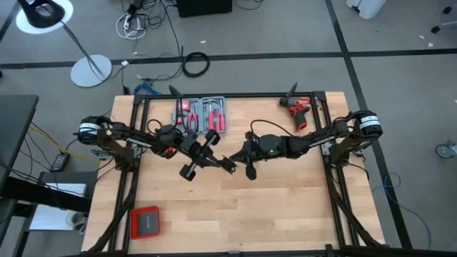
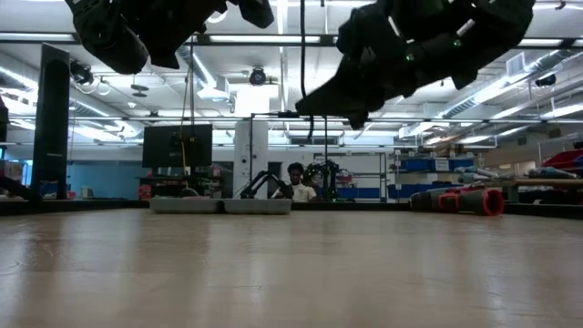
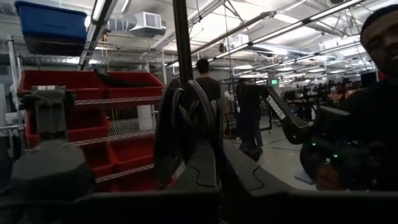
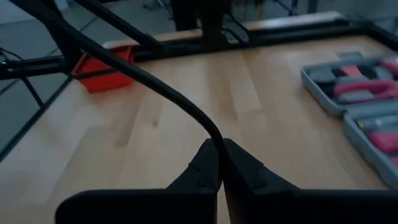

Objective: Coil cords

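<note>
Both arms raised above the middle of the worktop [image 1: 285, 214], meeting over its centre.

Right gripper [image 4: 219, 163]: my jaws are closed on the black cable [image 4: 146, 81]. In my right wrist view the two fingertips [image 4: 205, 165] pinch together with the cable running out from between them, slanting up and away across the frame, clear of the wood. In the high view the right gripper [image 1: 230, 163] sits just beside the left one.

Left gripper [image 3: 193, 149]: jaws closed on the coiled part of the cable [image 3: 180, 118]; several dark loops stand upright between my fingers in the left wrist view. In the high view the left gripper [image 1: 207, 143] is just left of centre. The plug block I cannot pick out.

From table height both grippers hang well above the surface, the cable not resting on the wood.

Near left corner of the worktop: a red box with a dark lid [image 1: 145, 222].
Far edge, left of middle: open grey tool case [image 1: 201, 116] with red-handled tools.
Far right corner: red cordless drill [image 1: 298, 111], lying down.

Beyond the far edge, a seated person [image 2: 295, 182] in the room behind.
</note>
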